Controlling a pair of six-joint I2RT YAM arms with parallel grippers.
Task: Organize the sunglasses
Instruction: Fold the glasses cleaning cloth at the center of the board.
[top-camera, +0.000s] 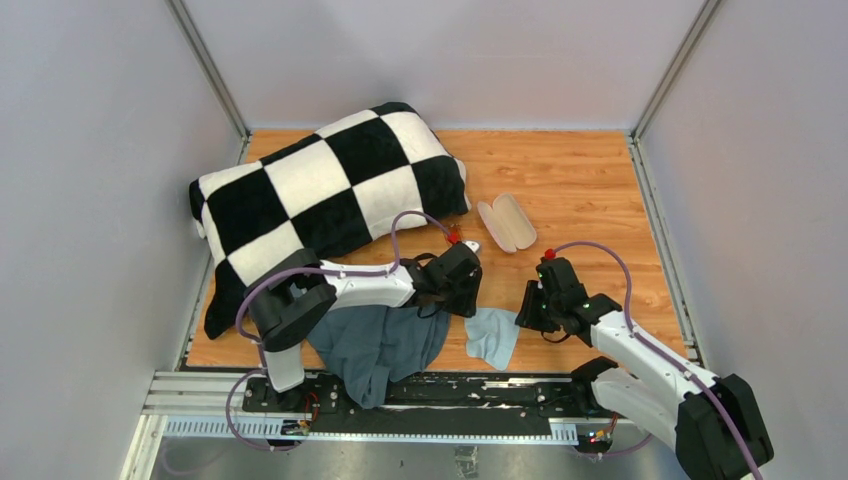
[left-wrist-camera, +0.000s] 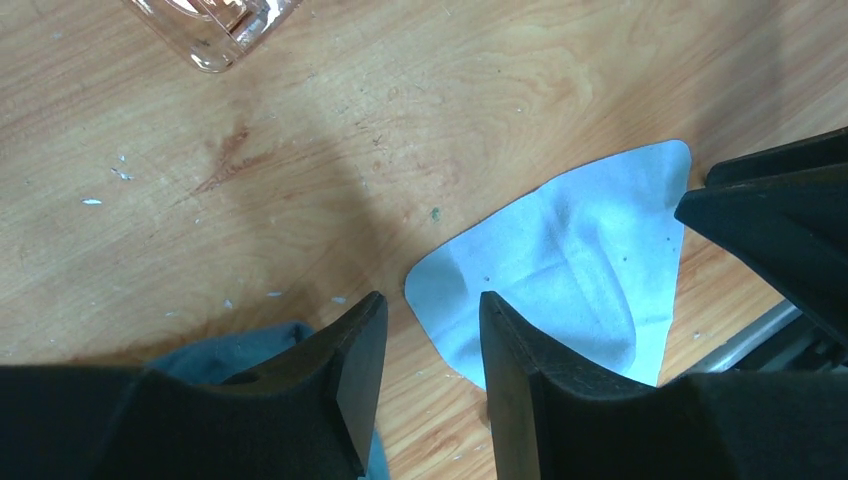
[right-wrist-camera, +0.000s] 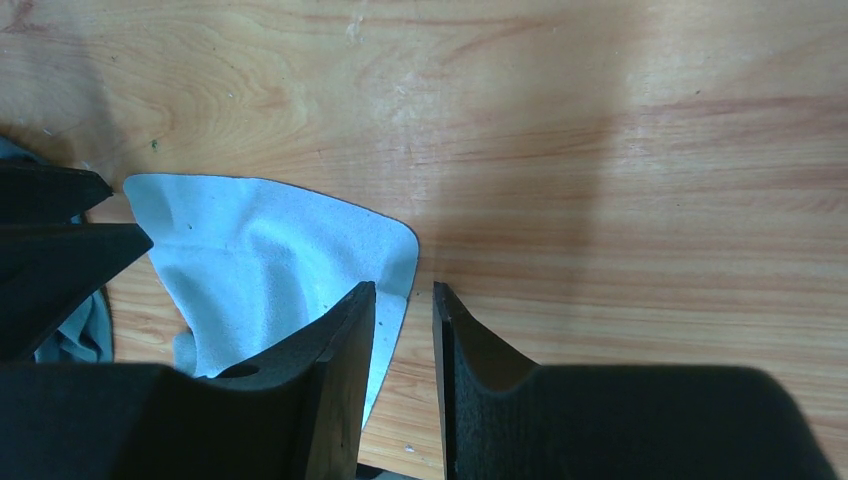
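Observation:
The sunglasses (left-wrist-camera: 215, 25) show only as a clear frame corner with an amber lens at the top left edge of the left wrist view; in the top view a pale bit (top-camera: 471, 245) peeks out beside my left wrist. The pink case (top-camera: 507, 222) lies open on the wood floor behind the grippers. The light-blue cloth (top-camera: 492, 335) lies flat between my grippers. My left gripper (top-camera: 462, 303) (left-wrist-camera: 431, 297) is open and empty over the cloth's left corner (left-wrist-camera: 560, 270). My right gripper (top-camera: 530, 318) (right-wrist-camera: 403, 287) is slightly open and empty at the cloth's right edge (right-wrist-camera: 260, 260).
A black-and-white checkered pillow (top-camera: 320, 190) lies at the back left. A dark grey-blue garment (top-camera: 380, 345) lies under the left arm at the near edge. Grey walls enclose the wooden floor (top-camera: 590, 190). A metal rail (top-camera: 400, 400) runs along the front.

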